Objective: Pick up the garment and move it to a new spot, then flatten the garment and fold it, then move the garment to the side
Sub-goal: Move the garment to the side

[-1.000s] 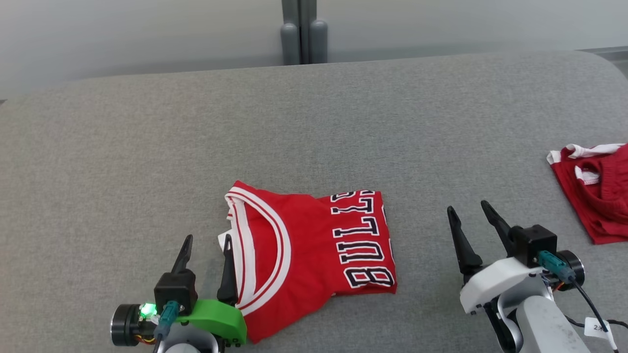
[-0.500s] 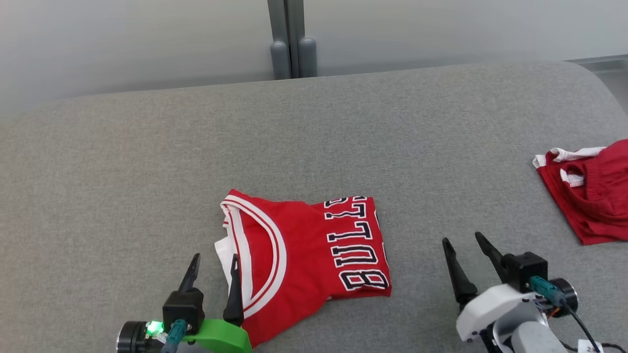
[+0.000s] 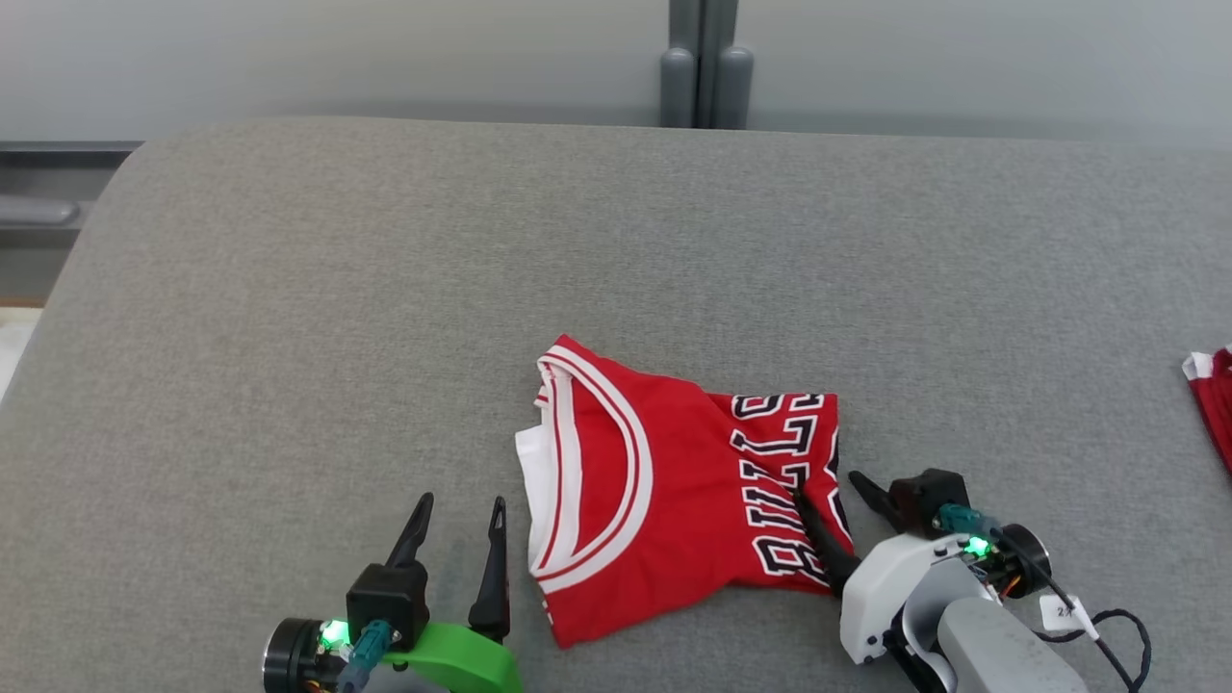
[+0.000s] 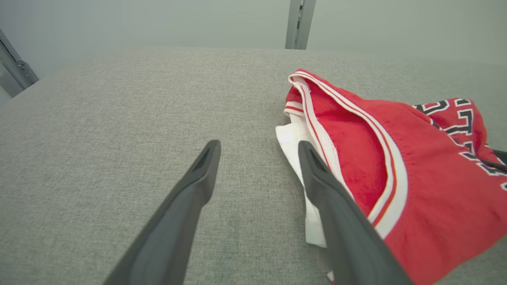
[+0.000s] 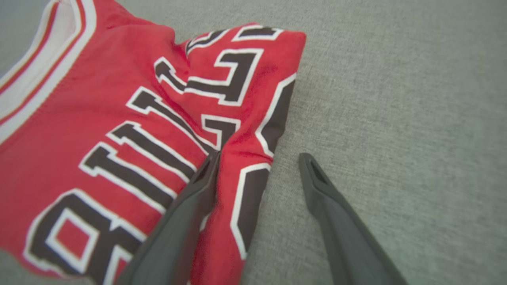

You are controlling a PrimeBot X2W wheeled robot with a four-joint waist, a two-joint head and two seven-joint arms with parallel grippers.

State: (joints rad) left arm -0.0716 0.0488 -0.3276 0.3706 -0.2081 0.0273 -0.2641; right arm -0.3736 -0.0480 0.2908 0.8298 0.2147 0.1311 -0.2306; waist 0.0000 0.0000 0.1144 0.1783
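**Folded red garment straddled at its right edge, both grippers spread**

The garment [image 3: 674, 481], a red jersey with white trim and black-and-white letters, lies folded on the grey padded surface [image 3: 385, 289]. Its curved neckline faces left and its lettering runs along the right side.

The right gripper [image 3: 826, 485] is down at the garment's right edge with its fingers apart. In the right wrist view, the right gripper [image 5: 259, 156] has one finger resting on the lettering of the garment [image 5: 119, 118]. The other finger is on the grey cloth just beside that edge. A bunched strip of the red fabric sits between them, and nothing is pinched.

The left gripper [image 3: 462, 500] stands just off the garment's left side, fingers wide apart and holding nothing. In the left wrist view, the left gripper [image 4: 258, 144] has its nearer finger beside the white inner layer of the garment [image 4: 396, 158]. Whether it touches cannot be told.

A second red cloth [image 3: 1215, 385] lies well apart to the garment's right, and a grey post [image 3: 703, 67] stands beyond the garment's far side
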